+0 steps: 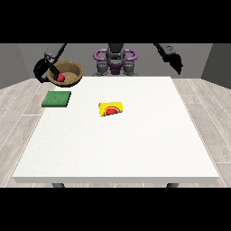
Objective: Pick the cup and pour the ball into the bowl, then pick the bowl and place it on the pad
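A brown bowl (68, 72) hangs tilted above the table's far left corner, and a red ball (60, 78) lies inside it. The hand at the view's left (43, 71) grips the bowl's rim, with a finger reaching over the rim into the bowl. Below and in front of the bowl, the green pad (57, 99) lies flat on the table. The yellow cup (111, 108), printed with a watermelon slice, lies on its side near the table's middle. The hand at the view's right (176, 63) hangs raised beyond the far right corner, fingers straight, holding nothing.
The white table (117, 149) spreads wide towards the camera, its front edge low in the view. The robot's torso (115, 61) stands behind the far edge. Grey plank floor surrounds the table.
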